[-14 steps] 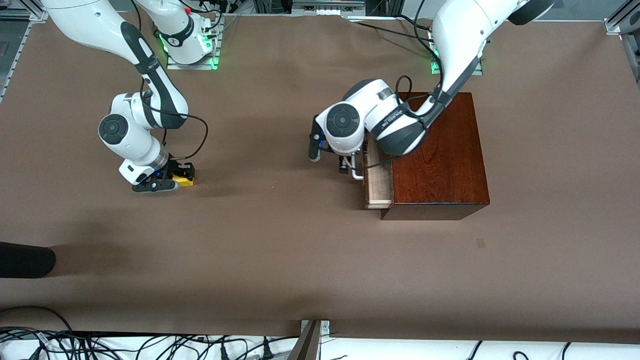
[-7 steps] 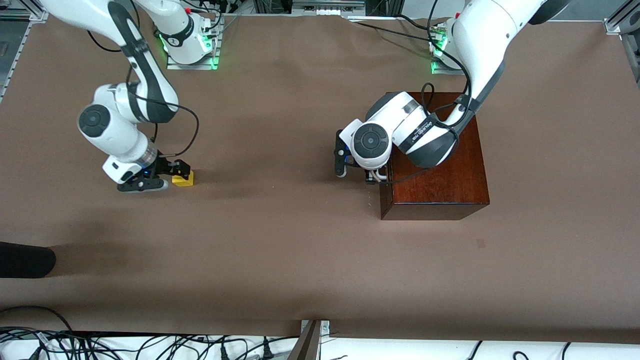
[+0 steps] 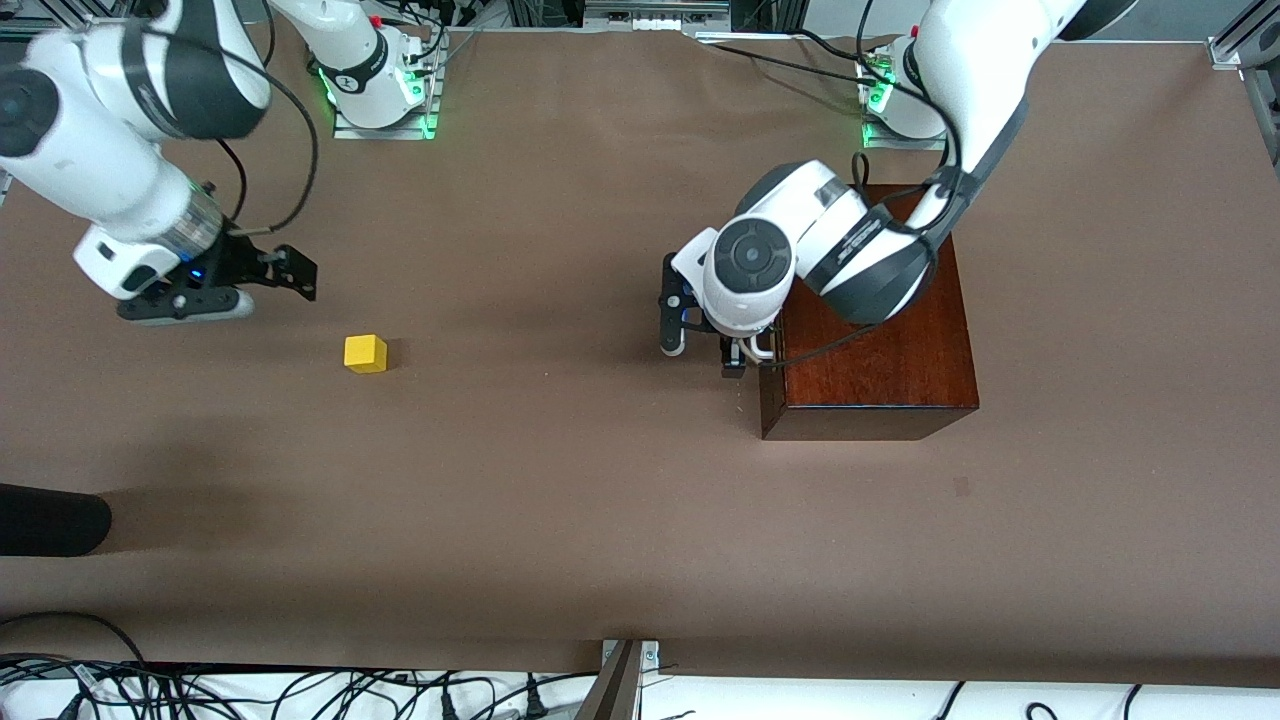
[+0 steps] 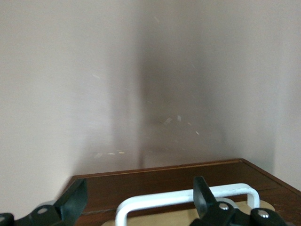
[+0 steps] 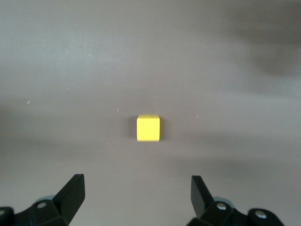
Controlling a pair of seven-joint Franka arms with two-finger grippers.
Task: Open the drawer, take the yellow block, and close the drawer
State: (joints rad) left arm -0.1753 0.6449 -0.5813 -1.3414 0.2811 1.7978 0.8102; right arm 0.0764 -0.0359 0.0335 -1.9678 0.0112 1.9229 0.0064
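Observation:
The yellow block (image 3: 365, 353) lies alone on the brown table toward the right arm's end; in the right wrist view it (image 5: 148, 128) sits out ahead of the tips. My right gripper (image 3: 275, 280) (image 5: 136, 193) is open and empty, raised over the table beside the block. The drawer (image 4: 155, 181) is shut flush in the mahogany box (image 3: 880, 340). My left gripper (image 3: 742, 355) (image 4: 138, 200) is open at the drawer front, its fingertips both on the outer side of the white loop handle (image 4: 183, 200) without closing on it.
A dark rounded object (image 3: 50, 520) pokes in at the table's edge at the right arm's end, nearer the front camera. Cables (image 3: 300, 690) run along the near edge below the table. A metal bracket (image 3: 625, 675) stands at the near edge.
The drawer went from partly open to shut as my left gripper moved in against it. My right gripper let go of the yellow block, then rose almost straight up.

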